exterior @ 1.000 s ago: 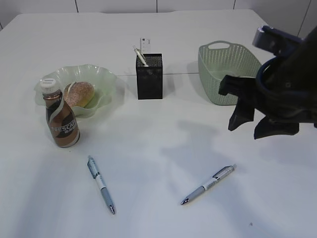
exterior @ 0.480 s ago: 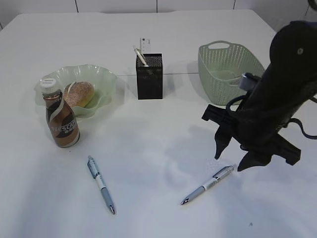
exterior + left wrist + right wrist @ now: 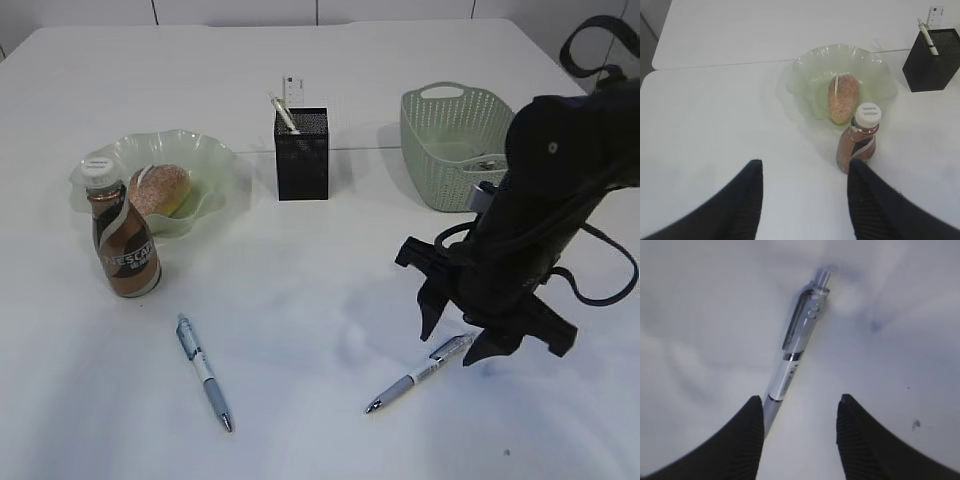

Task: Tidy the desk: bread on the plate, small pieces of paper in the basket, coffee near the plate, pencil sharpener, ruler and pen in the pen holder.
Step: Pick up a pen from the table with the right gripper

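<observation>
My right gripper (image 3: 452, 335) is open, low over the table, its fingertips above the clicker end of a white pen (image 3: 420, 372). In the right wrist view the gripper (image 3: 800, 405) is open and the pen (image 3: 797, 345) runs beside the left finger (image 3: 747, 435). A second pen (image 3: 204, 371) lies at the front left. The bread (image 3: 160, 189) lies on the green plate (image 3: 215, 160), and the coffee bottle (image 3: 124, 240) stands in front of it. The black pen holder (image 3: 302, 152) holds a ruler. My left gripper (image 3: 805, 167) is open and empty, above the table near the bottle (image 3: 859, 137).
A green basket (image 3: 455, 145) stands at the back right with small scraps inside. The plate (image 3: 875, 80), the bread (image 3: 842, 97) and the pen holder (image 3: 932, 60) show in the left wrist view. The left arm is outside the exterior view.
My right arm has come down and leftward from beside the basket to the right-hand pen, its open fingers now above the pen's end. Nothing else has moved.
</observation>
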Tool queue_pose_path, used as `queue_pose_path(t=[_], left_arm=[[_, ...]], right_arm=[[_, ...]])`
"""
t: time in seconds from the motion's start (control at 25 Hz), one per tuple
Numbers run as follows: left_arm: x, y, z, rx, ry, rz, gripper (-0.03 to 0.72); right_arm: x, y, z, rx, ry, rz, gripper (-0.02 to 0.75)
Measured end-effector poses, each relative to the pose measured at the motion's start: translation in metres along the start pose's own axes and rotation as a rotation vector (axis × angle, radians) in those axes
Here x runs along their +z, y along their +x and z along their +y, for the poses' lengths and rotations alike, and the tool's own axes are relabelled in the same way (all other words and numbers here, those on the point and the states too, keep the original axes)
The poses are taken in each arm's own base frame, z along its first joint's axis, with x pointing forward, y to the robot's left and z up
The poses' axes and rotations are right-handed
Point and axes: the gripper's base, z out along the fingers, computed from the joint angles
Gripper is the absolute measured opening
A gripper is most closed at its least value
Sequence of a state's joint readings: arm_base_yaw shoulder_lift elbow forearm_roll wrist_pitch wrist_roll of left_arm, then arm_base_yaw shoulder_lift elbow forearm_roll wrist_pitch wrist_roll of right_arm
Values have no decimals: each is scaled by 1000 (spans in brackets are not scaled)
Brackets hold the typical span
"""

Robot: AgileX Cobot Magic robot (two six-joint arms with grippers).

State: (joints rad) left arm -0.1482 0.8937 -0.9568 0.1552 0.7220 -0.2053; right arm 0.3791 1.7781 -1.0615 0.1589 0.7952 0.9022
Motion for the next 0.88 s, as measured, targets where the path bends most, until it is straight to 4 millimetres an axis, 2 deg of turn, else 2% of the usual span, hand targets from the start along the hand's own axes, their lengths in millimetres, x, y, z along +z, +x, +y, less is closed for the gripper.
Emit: queue_pose_path(t=[0.24, 0.68, 0.72, 0.88], left_arm=[[0, 0, 0, 0, 0, 2, 384], [0, 0, 0, 0, -1, 4, 384], [0, 0, 0, 0, -1, 4, 384], [0, 0, 0, 4, -4, 3, 384]], right_arm=[[16, -2, 6, 52, -40, 14, 386], [31, -6, 9, 71, -51, 7, 386], [40, -6, 8, 91, -38, 29, 386], [43, -5, 8, 104, -37, 39, 386]])
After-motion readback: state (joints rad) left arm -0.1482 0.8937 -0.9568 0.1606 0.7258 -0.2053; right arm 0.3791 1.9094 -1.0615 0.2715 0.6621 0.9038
